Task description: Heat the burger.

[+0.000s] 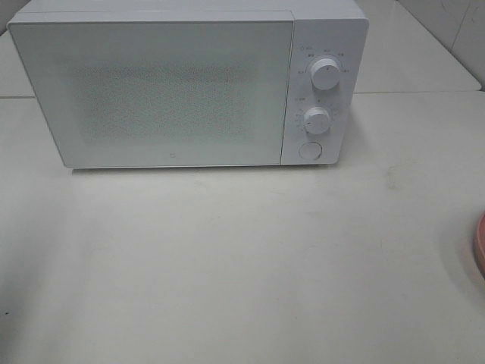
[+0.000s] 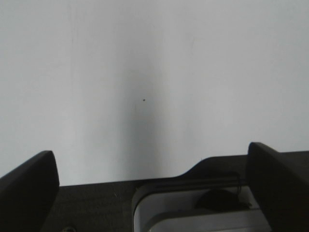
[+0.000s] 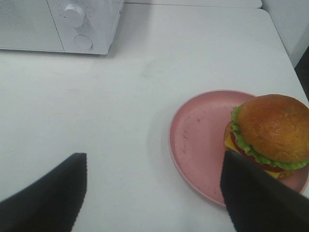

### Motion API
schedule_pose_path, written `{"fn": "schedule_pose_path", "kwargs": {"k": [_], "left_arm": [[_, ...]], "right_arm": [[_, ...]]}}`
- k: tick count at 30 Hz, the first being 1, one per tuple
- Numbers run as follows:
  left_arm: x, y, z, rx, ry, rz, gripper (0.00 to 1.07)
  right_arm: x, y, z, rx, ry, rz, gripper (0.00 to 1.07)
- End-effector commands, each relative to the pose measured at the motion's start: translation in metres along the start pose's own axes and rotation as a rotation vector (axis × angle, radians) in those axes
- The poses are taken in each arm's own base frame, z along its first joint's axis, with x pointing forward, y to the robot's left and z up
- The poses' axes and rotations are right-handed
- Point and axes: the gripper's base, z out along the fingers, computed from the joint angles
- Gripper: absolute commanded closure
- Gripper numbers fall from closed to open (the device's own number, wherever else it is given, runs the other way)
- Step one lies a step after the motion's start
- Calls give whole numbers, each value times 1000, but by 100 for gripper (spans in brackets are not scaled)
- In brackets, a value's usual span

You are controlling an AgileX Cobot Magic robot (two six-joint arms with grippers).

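Exterior high view: white microwave (image 1: pixel 186 87) sits at the back of the white table (image 1: pixel 227 265), door (image 1: pixel 151 91) shut, two round knobs (image 1: pixel 327 72) and a round button (image 1: pixel 309 150) down its right-hand panel. Neither arm shows in this view. Only a pink sliver of the plate (image 1: pixel 480 243) pokes in at the right edge; the burger itself is out of that frame.

Right wrist view fills that gap: the burger (image 3: pixel 270 135) sits on the pink plate (image 3: pixel 203 140), pushed to one side of it rather than centred, part of it past the frame edge. Glossy brown bun on top, green lettuce edge, red and yellow layers under it. The plate rests on the table, well apart from the microwave (image 3: pixel 58 24), whose lower knob and button corner show in this view. Right gripper (image 3: pixel 154 193) stands wide apart, holding nothing; one dark finger (image 3: pixel 256 198) overlaps the plate rim just beside the burger in the picture, whether it touches I can't tell. The other finger is over bare table.

Left wrist view: left gripper (image 2: pixel 154 188) also spread wide, nothing between the fingers (image 2: pixel 29 188). It shows bare white tabletop with a tiny dark speck (image 2: pixel 144 100), plus a dark edge and some grey-white hardware close to the camera that I can't identify. No microwave, plate or burger here.
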Motion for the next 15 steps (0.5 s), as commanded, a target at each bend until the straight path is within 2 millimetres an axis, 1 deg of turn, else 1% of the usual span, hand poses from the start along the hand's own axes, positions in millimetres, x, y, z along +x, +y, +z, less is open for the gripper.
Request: {"fn": "schedule_pose_path", "kwargs": {"k": [1,2,3,4,5,6,7,8,9,10,11,12,13,15], "left_arm": [[19,-2,-26,-23,-137,0,9],[19,-2,-26,-23,-137,0,9],[23,-3,-31,-24,-169,5,9],[32,-5,-39,-27,-224,15,9],[32,-5,-39,-27,-224,15,9],[38,-5,-43,-28,-252,21,9],[48,-6,-45,-31,-290,37,9],[48,-6,-45,-31,-290,37,9],[54,-7,-46,-33,-308,42,9],[65,-6,-42,-37,-325,48,9],[65,-6,-42,-37,-325,48,9],[70,-6,-39,-38,-324,49,9],[80,-5,-32,-39,-326,49,9],[84,-5,-29,-40,-333,49,9]], "right_arm": [[1,-1,-3,2,-32,3,32],[1,-1,-3,2,-32,3,32],[1,-1,-3,2,-32,3,32],[1,-1,-3,2,-32,3,32],[1,-1,-3,2,-32,3,32],[1,-1,-3,2,-32,3,32],[1,-1,-3,2,-32,3,32],[1,-1,-3,2,-32,3,32],[1,-1,-3,2,-32,3,32],[1,-1,-3,2,-32,3,32],[1,-1,-3,2,-32,3,32],[1,-1,-3,2,-32,3,32],[1,-1,-3,2,-32,3,32],[1,-1,-3,2,-32,3,32]]}}
